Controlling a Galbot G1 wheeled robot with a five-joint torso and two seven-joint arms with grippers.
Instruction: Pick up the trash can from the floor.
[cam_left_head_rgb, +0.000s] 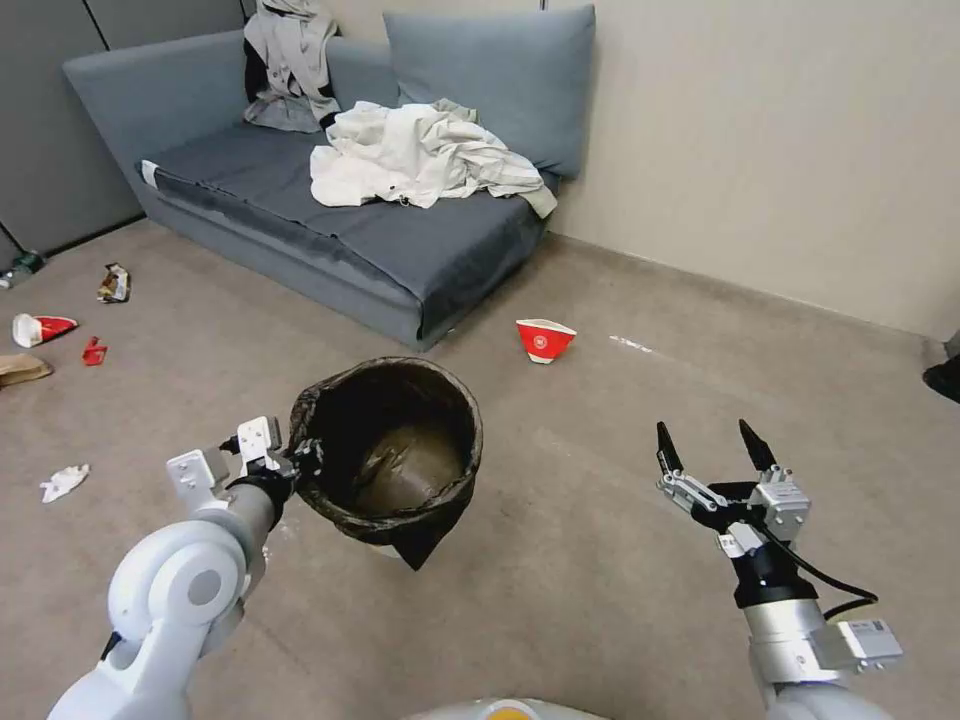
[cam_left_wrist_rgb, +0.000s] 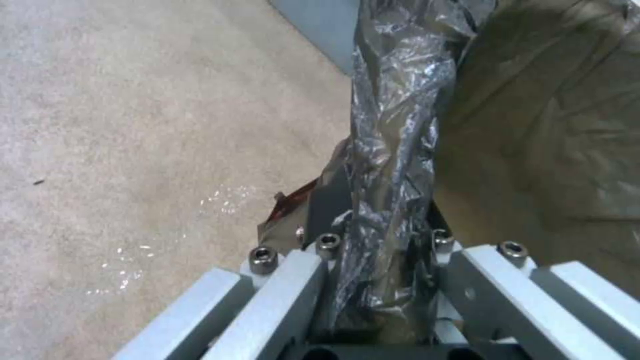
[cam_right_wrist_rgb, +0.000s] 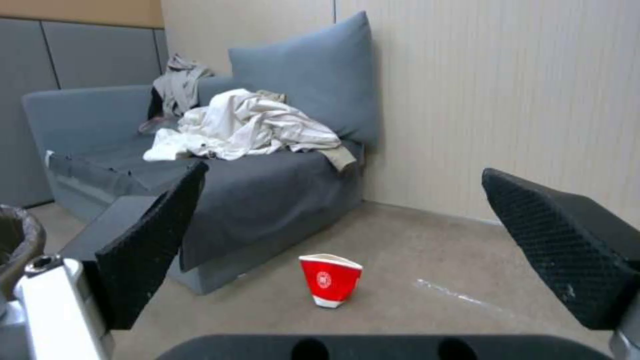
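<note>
Left pincer (cam_left_head_rgb: 297, 462) clamped on the bag-lined rim of the trash can (cam_left_head_rgb: 390, 450), held above the floor (cam_left_head_rgb: 560, 560); its white body mostly hidden. Right pincer (cam_left_head_rgb: 714, 448) apart, empty. Paper bowl (cam_left_head_rgb: 545, 340) near the sofa (cam_left_head_rgb: 330, 220).

Trash can (cam_left_head_rgb: 388, 455) bag dark brown; paper bowl (cam_left_head_rgb: 545, 340) red-white; sofa (cam_left_head_rgb: 300, 215) grey-blue.

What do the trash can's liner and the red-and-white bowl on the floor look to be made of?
The trash can, gripped at its rim by the left gripper, has a liner of thin glossy plastic film, crinkled with bright highlights. The bowl looks like matte paper, its rim creased and bent, though coated card is possible.
</note>
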